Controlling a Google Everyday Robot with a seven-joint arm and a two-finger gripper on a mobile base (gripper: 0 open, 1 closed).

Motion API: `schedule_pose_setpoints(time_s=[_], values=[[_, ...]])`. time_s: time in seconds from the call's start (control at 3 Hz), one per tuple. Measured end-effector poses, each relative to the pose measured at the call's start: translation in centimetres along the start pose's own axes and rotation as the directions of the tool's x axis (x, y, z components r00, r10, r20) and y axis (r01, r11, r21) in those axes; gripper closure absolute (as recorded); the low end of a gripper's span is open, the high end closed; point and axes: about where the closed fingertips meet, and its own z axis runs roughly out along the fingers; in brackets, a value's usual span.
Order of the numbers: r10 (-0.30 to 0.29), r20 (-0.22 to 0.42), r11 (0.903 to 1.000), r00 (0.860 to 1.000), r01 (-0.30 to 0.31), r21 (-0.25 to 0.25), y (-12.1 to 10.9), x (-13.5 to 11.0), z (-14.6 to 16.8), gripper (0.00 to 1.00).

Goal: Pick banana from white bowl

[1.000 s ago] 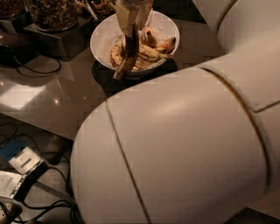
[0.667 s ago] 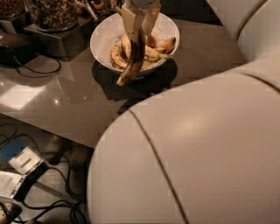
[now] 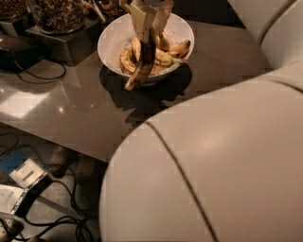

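Observation:
A long curved banana (image 3: 142, 64), dark brown at its top and yellow at its lower tip, hangs upright in front of the white bowl (image 3: 115, 40). My gripper (image 3: 147, 23) comes down from the top edge and is shut on the banana's dark upper end. The banana's tip hangs past the bowl's front rim, over the table. Several short orange-yellow bananas (image 3: 165, 53) still lie inside the bowl. My bulky white arm (image 3: 213, 170) fills the lower right.
A glass jar of nuts (image 3: 57, 14) stands on a dark stand at the back left. The glossy brown table (image 3: 71, 108) ends at a front edge. Below it, cables and a power strip (image 3: 23, 179) lie on the floor.
The banana has moved a little sideways with the gripper and hangs at about the same height over the bowl. My arm has shifted right and lower in the view.

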Motion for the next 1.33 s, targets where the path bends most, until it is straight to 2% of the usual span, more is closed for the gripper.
schedule_pose_setpoints(time_s=[0.33,0.67,1.0,1.33], values=[[-0.002,0.022,0.9968,1.000,0.004,-0.080,1.6,2.5,0.2,1.00],[-0.009,0.027,0.9958,1.000,0.011,-0.091,2.4,2.5,0.2,1.00],[-0.044,0.046,0.9893,0.998,0.050,-0.137,4.1,2.7,0.3,1.00],[-0.044,0.047,0.9893,0.998,0.050,-0.137,4.1,2.7,0.3,1.00]])
